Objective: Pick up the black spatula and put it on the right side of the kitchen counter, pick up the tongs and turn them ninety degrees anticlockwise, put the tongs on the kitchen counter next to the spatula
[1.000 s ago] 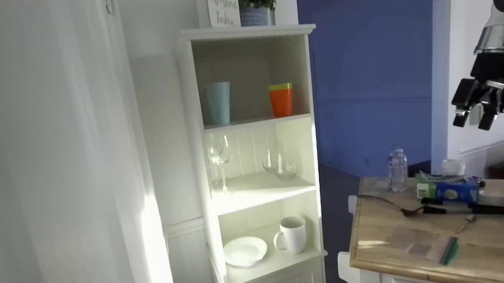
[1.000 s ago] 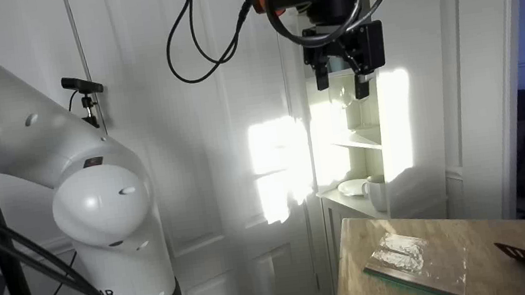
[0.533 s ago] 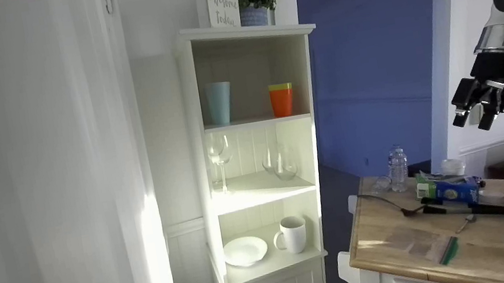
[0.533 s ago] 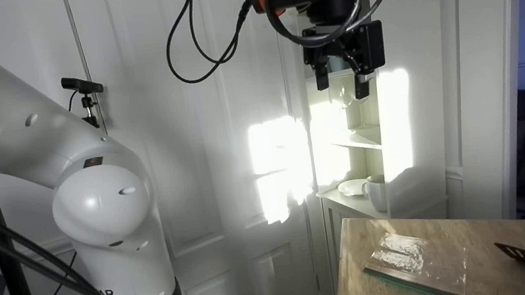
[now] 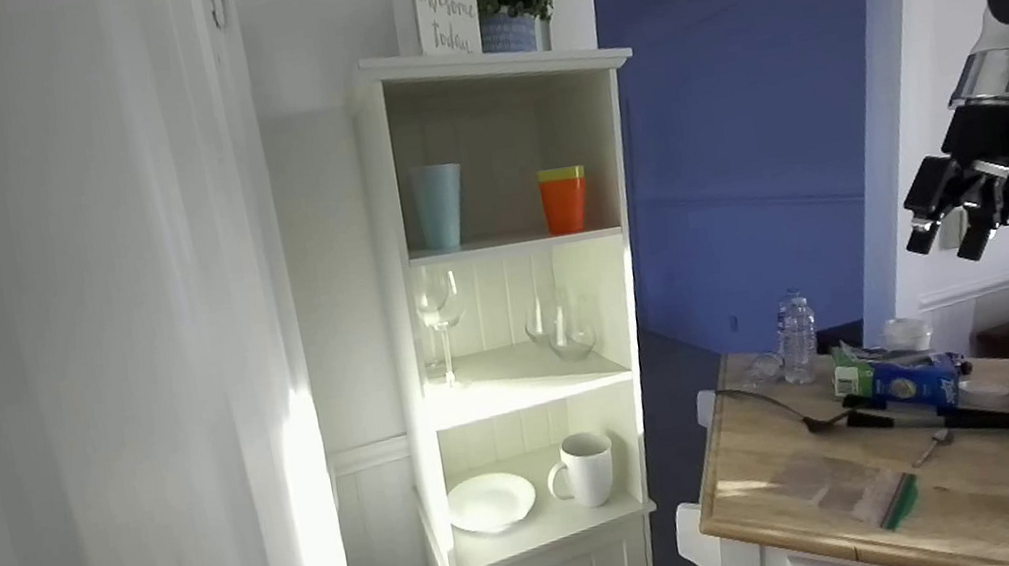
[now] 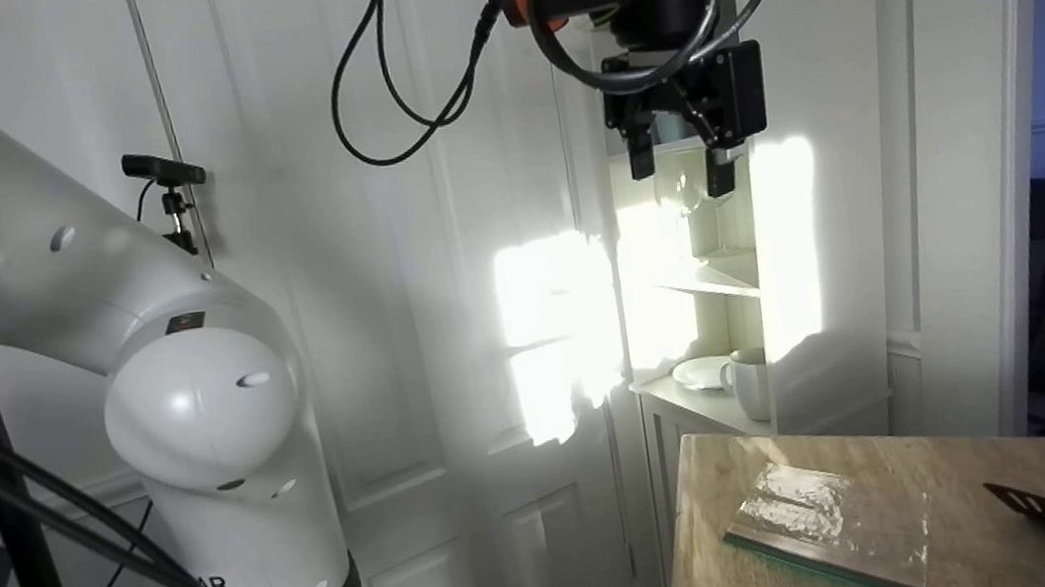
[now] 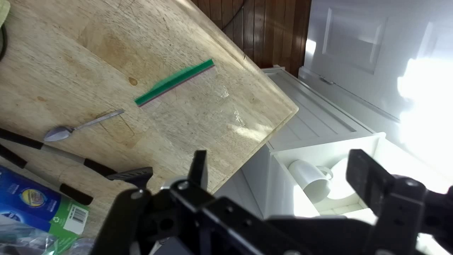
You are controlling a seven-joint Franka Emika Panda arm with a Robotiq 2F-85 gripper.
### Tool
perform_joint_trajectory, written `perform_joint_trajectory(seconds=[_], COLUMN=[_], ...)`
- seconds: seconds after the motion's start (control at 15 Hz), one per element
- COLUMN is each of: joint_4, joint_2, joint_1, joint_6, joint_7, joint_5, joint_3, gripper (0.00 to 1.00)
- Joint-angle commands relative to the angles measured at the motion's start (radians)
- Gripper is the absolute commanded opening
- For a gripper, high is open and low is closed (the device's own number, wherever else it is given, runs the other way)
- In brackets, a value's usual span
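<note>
Gripper (image 5: 947,243), black and two-fingered, hung with its fingers spread apart; well below them, on the broad light-wood kitchen counter (image 5: 1003,488), lay the black slotted spatula (image 7: 136,175) and, beside its blade, black-and-grey metal tongs (image 7: 63,153).

Spatula (image 7: 92,165) beside spoon (image 7: 85,124) on counter (image 7: 106,60)

In an exterior view, the camera faces the cabinet (image 5: 540,377) nearly front-on, the surface (image 5: 994,494) at right; in an exterior view, the arm (image 6: 196,393) stands near left, cabinet far. The wrist view looks down past the claw (image 7: 277,159); all three share cabinet and surface.
</note>
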Motion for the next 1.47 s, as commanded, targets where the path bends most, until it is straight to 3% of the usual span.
perform_joint_trajectory(seconds=[0.0,0.53,0.8,1.4], joint_4=[0.004,0.079,0.213,0.483], joint_2=[0.008,0.246,0.449,0.827], joint_1=[-0.025,-0.011,-0.007,-0.082], joint_6=[-0.004,0.254,0.277,0.485], joint_7=[-0.014,-0.029,-0.081,-0.245], joint_5=[0.015,-0.013,-0.014,0.044], joint_3=[0.018,0.038,0.041,0.062], gripper=[1.0,1.0,1.0,1.0])
